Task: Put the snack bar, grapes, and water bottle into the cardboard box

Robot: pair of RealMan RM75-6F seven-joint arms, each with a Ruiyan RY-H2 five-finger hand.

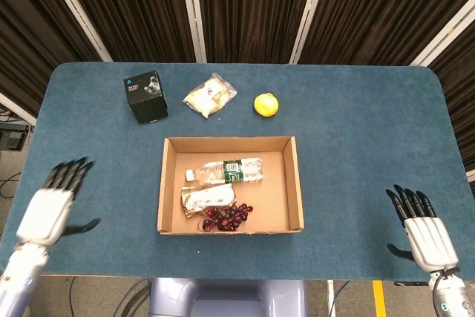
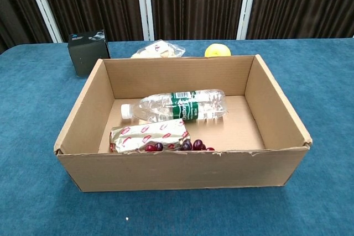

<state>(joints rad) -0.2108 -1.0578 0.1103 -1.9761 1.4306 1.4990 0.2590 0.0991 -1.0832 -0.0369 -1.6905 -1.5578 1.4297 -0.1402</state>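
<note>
The cardboard box (image 1: 297,183) (image 2: 276,109) sits in the middle of the blue table. Inside it lie the clear water bottle (image 1: 226,171) (image 2: 177,105) on its side, the silver snack bar (image 1: 209,198) (image 2: 148,134) and the dark red grapes (image 1: 226,217) (image 2: 191,145) at the near wall. My left hand (image 1: 53,206) hovers at the table's left front edge, fingers spread, holding nothing. My right hand (image 1: 421,229) is at the right front edge, fingers spread and empty. Neither hand shows in the chest view.
Behind the box stand a black box (image 1: 145,96) (image 2: 87,51), a clear bag of snacks (image 1: 210,95) (image 2: 157,50) and a yellow fruit (image 1: 266,105) (image 2: 217,50). Dark curtains hang behind the table.
</note>
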